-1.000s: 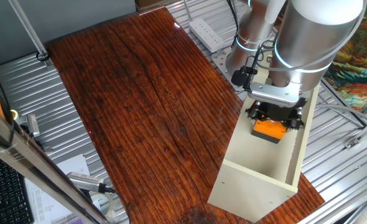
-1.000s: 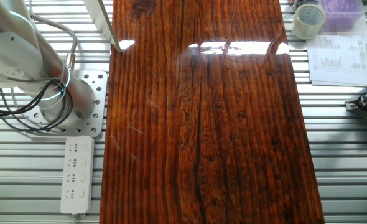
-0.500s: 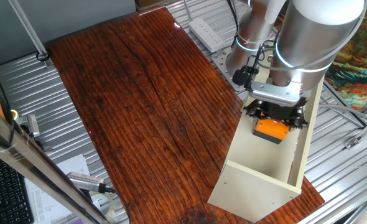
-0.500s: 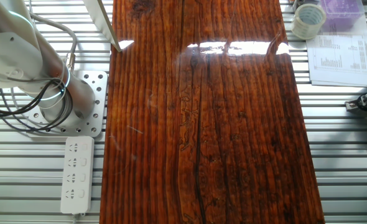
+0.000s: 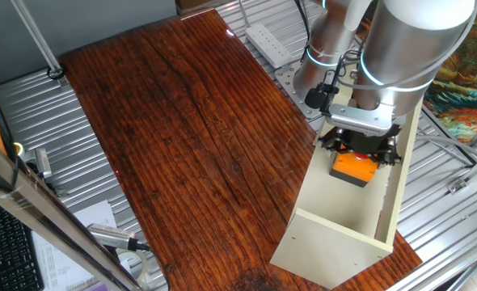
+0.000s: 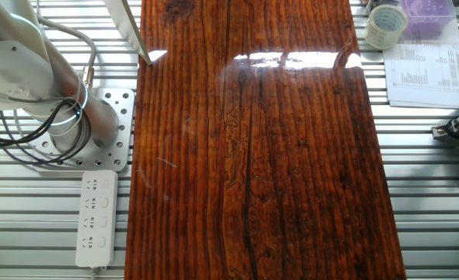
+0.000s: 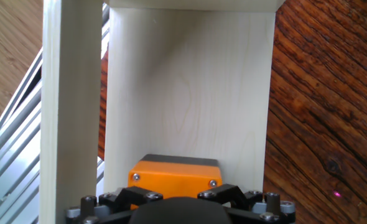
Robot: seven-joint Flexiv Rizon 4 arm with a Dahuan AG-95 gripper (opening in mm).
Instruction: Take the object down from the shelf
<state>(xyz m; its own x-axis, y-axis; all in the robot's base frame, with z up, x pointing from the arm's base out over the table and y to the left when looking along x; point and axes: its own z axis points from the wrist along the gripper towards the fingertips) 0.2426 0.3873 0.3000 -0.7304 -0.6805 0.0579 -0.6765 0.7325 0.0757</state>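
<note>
The orange box (image 5: 353, 169) lies inside the cream open-faced shelf (image 5: 335, 236), which lies on the right edge of the wooden table. My gripper (image 5: 357, 157) reaches down into the shelf, with its black fingers on either side of the box, wide open. In the hand view the box (image 7: 174, 177) shows its orange side and dark base just beyond my gripper (image 7: 177, 198), with the shelf's inner panel (image 7: 190, 93) behind it. The red button is hidden. The other fixed view shows neither the shelf nor the gripper.
The wooden table top (image 5: 174, 121) stretches left of the shelf. A white power strip (image 5: 268, 42) lies by the arm's base (image 6: 66, 128). A tape roll (image 6: 385, 26) and papers (image 6: 430, 74) lie beyond the table's far corner. Metal slats surround the table.
My gripper and the orange box have shifted slightly to the right, and the shelf's near end has slid a little to the right with them.
</note>
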